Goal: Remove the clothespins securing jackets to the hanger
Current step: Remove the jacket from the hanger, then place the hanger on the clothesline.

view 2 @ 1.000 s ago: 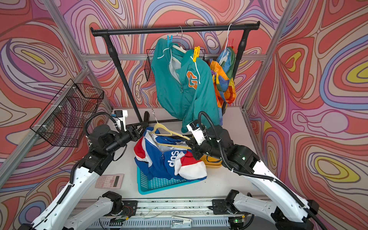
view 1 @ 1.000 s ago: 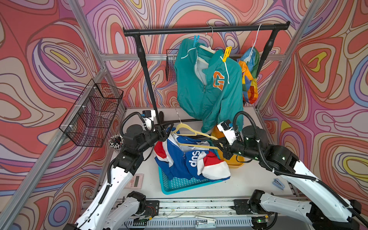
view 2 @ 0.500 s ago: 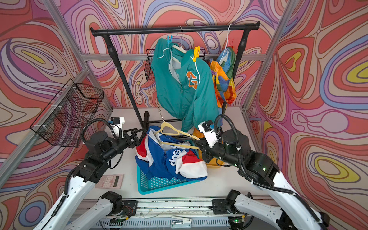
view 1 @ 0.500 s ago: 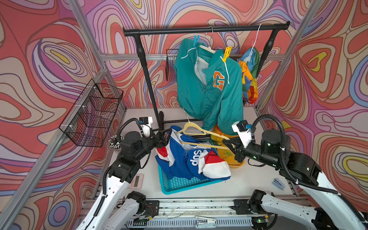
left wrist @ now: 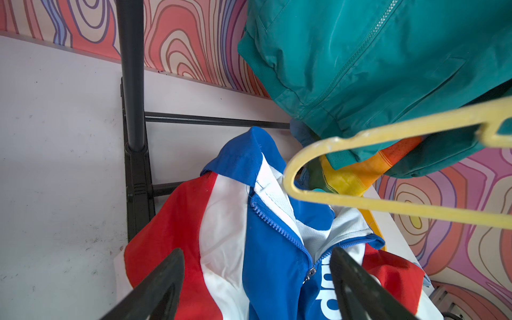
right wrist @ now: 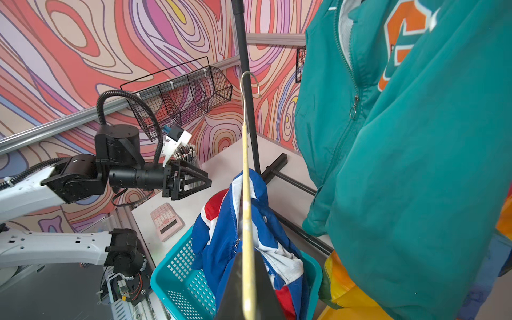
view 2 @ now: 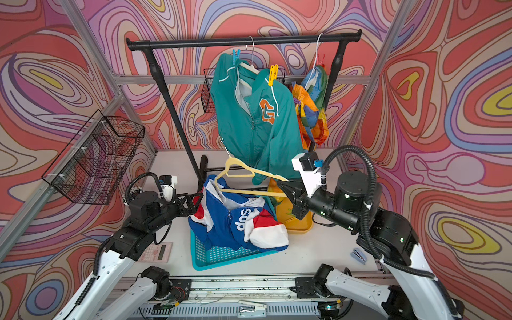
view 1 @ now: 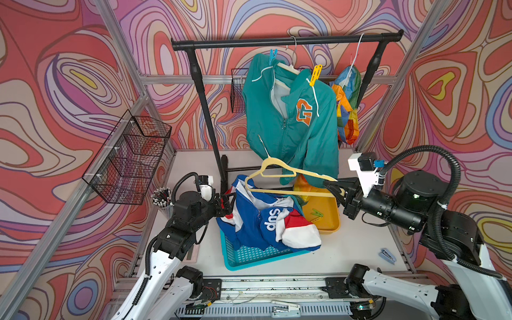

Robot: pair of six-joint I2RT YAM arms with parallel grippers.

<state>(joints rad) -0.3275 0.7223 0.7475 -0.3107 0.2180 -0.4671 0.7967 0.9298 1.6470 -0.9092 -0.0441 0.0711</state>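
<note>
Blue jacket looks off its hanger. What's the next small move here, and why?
Probably the right gripper should lift the hanger to the rack's bar and hang it there. It is shut on the bare hanger; the blue jacket lies in the basket, with the left gripper open beside it. The teal jacket is pinned by a blue pin and a yellow pin, work for a free gripper.

rack: black garment rack [view 1: 285, 43], at the back of the white table [view 1: 346, 249]
wire basket [view 1: 130, 163]: black, on left frame rail
laundry basket [view 1: 249, 255]: teal, slotted, table centre
tray [view 1: 327, 221]: yellow, just beside laundry basket
calculator [view 2: 156, 252]: pink, left front
pen cup [view 1: 160, 195]: full, left edge
stapler [view 1: 388, 255]: blue, small, probably a stapler; right front
</note>
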